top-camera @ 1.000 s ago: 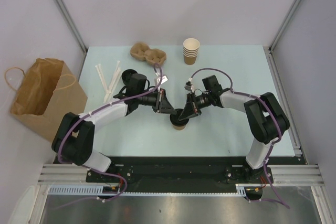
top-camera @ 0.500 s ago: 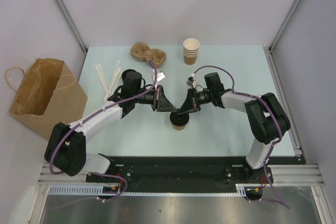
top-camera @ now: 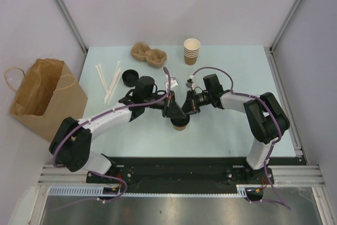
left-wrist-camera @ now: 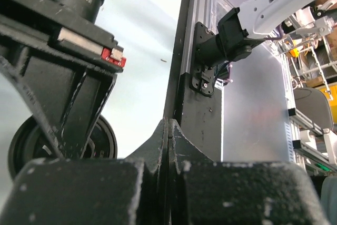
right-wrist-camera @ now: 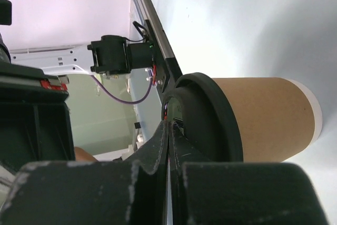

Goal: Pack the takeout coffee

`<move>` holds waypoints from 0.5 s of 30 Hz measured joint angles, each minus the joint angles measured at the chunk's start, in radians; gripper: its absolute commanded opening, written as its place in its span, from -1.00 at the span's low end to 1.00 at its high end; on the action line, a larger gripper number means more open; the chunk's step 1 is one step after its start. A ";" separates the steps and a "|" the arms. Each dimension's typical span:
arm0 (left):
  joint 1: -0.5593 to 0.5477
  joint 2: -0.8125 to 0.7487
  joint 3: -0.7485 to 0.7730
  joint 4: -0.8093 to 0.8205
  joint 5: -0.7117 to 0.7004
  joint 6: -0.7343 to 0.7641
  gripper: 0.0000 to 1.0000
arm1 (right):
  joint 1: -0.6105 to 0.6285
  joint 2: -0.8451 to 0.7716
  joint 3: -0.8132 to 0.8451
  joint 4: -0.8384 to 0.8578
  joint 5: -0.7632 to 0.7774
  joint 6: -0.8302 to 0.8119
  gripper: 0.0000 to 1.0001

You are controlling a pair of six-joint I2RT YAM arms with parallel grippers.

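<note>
Takeout coffee [top-camera: 180,125]: tan paper cup with a black lid, standing upright near the middle of the pale table [top-camera: 221,133], under the tips of both grippers.
Left gripper [top-camera: 177,113]: fingers pressed together, holding nothing, tip just beside the lid; whether it touches cannot be told.
Right gripper [top-camera: 188,110]: fingers clenched together, empty, tips against the lid's rim.
Paper bag [top-camera: 42,96]: open, at the table's left edge.
Far side: stack of cups [top-camera: 191,51], pulp carrier [top-camera: 149,55], loose lid [top-camera: 129,78].
</note>
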 measured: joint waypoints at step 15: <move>-0.044 0.254 -0.146 0.183 0.053 -0.049 -1.00 | 0.009 0.000 0.008 -0.047 -0.005 -0.060 -1.00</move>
